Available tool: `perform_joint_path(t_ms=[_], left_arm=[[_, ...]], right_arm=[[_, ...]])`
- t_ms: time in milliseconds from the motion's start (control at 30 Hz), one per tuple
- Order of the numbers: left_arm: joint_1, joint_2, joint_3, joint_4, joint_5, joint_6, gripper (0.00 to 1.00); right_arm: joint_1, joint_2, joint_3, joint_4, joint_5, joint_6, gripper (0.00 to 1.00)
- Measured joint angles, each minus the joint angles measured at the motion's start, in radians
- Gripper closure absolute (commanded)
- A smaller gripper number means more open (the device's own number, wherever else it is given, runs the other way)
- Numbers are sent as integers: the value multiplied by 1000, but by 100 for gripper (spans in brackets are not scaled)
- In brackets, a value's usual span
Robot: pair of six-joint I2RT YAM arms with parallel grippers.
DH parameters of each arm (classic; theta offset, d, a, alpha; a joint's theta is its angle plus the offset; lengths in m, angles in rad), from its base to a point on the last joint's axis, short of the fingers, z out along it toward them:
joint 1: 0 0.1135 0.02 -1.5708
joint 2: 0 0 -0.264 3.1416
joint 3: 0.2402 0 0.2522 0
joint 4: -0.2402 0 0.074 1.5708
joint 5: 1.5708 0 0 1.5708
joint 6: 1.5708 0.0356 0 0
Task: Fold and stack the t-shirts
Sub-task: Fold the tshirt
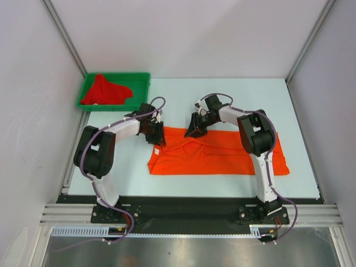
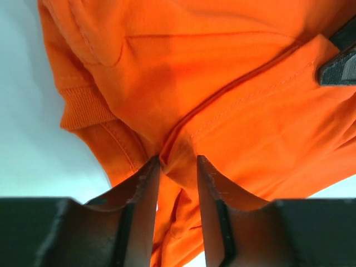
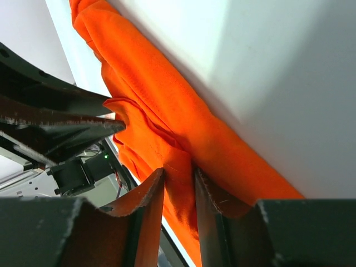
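Orange t-shirt (image 1: 217, 158): wide, flat, wrinkled.

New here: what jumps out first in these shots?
The orange t-shirt lies spread wide across the centre of the table. Both pincers are closing on its far edge: left pincer at its left end, right pincer nearer the middle. A red t-shirt sits crumpled in the green tray at far left.

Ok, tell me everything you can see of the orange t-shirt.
The orange t-shirt is soft, bright knit cloth with a ribbed collar and stitched seams. It lies wrinkled on the pale table as a wide, partly folded band. The left gripper is closing on its far edge at the left end, the right gripper nearer the middle.
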Motion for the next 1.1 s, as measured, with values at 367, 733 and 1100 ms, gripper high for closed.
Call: perform_joint_path(t_ms=[367, 733, 1100], left_arm=[[-18, 11, 29, 14, -11, -21, 93], [-36, -82, 29, -13, -11, -31, 100], [-50, -221, -21, -28, 41, -58, 100]], right_arm=[[-6, 0, 0, 0, -8, 0, 73], [-6, -8, -5, 0, -19, 9, 94], [-5, -71, -63, 5, -35, 15, 94]])
